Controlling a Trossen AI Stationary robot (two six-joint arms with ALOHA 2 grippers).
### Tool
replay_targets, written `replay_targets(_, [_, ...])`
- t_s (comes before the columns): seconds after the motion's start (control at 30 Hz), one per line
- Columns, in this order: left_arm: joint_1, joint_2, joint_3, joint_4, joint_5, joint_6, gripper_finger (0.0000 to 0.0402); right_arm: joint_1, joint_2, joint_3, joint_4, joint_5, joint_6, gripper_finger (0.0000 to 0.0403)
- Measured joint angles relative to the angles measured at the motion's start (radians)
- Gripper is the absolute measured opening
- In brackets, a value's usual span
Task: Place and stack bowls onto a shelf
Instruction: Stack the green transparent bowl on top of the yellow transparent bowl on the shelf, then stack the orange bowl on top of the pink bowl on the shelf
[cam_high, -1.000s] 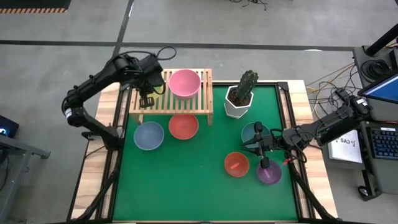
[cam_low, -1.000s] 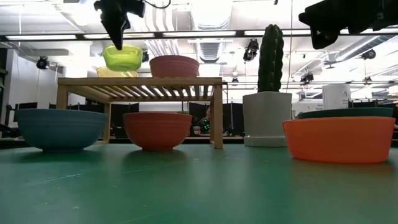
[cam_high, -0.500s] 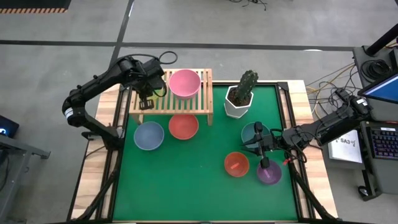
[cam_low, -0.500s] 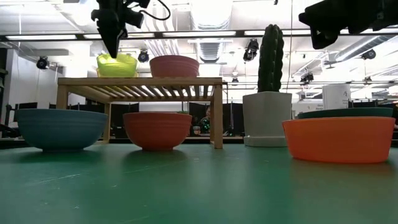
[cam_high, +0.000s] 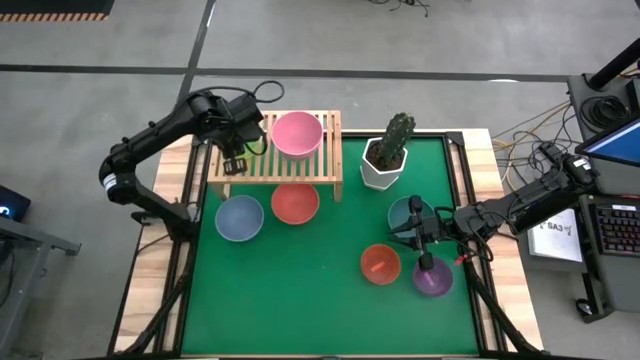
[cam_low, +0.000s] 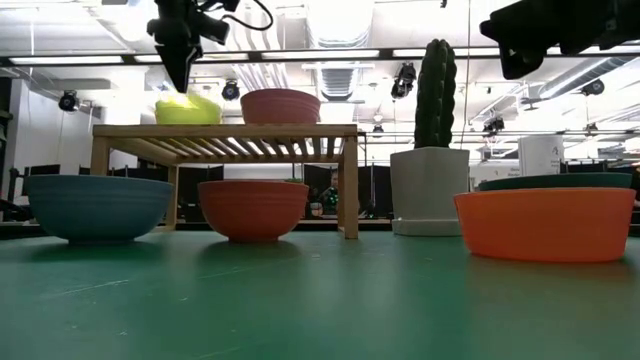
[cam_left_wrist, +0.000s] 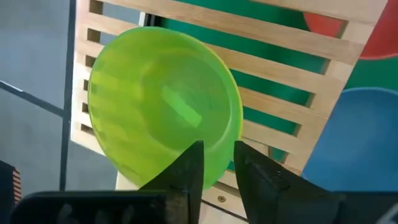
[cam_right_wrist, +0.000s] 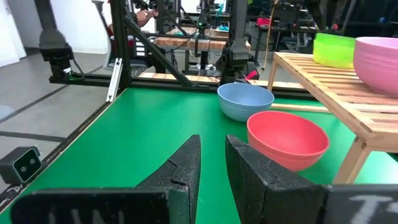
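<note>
My left gripper (cam_low: 184, 88) stands over the left end of the light-wood shelf (cam_low: 230, 130), opening at the lime green bowl (cam_low: 188, 108). The bowl also shows in the left wrist view (cam_left_wrist: 161, 118). The yellow bowl is hidden. The pink bowl (cam_high: 297, 133) rests on the shelf's slats beside it. The blue-grey bowl (cam_high: 239, 217) and coral-red bowl (cam_high: 295, 203) rest on the green mat by the shelf. My right gripper (cam_right_wrist: 212, 155) hovers above the teal bowl (cam_high: 400, 215), open by a narrow gap and empty. The red-orange bowl (cam_high: 380, 264) and purple bowl (cam_high: 433, 280) lie near it. My left gripper straddles the lime green bowl's rim (cam_left_wrist: 231, 146), with one finger (cam_left_wrist: 189, 165) inside the bowl and one outside. The fingers come from above and point down. The bowl sits low on the shelf's left end, a little tilted; what its base rests on is hidden.
A white faceted pot with a cactus (cam_high: 385, 160) stands on the mat to the right of the shelf. The mat (cam_high: 300, 290) has open room along its near side. The floor lies just past the shelf's left and far sides.
My left gripper has gone down with the lime green bowl. The bowl hung clear above the yellow bowl on the shelf and now sits low over it, hiding it. My right gripper has kept still.
</note>
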Motion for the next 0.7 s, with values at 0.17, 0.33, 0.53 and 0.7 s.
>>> replay_targets(0.17, [-0.001, -0.051, 0.0, 0.0, 0.003, -0.072, 0.0088, 0.0, 0.0, 0.0, 0.002, 0.019, 0.023, 0.0066])
replay_targets(0.33, [-0.018, -0.17, -0.007, 0.075, 0.157, -0.208, 0.0084, 0.0, 0.007, 0.0, 0.013, 0.02, 0.081, 0.0066])
replay_targets(0.53, [-0.166, -0.405, -0.161, 0.46, 0.213, -0.43, 0.0076, -0.001, 0.101, 0.033, 0.076, 0.057, 0.088, 0.0066])
replay_targets(0.7, [-0.383, -0.586, -0.422, 0.876, 0.214, -0.539, 0.0074, -0.008, 0.232, 0.195, -0.04, 0.072, 0.061, 0.0066])
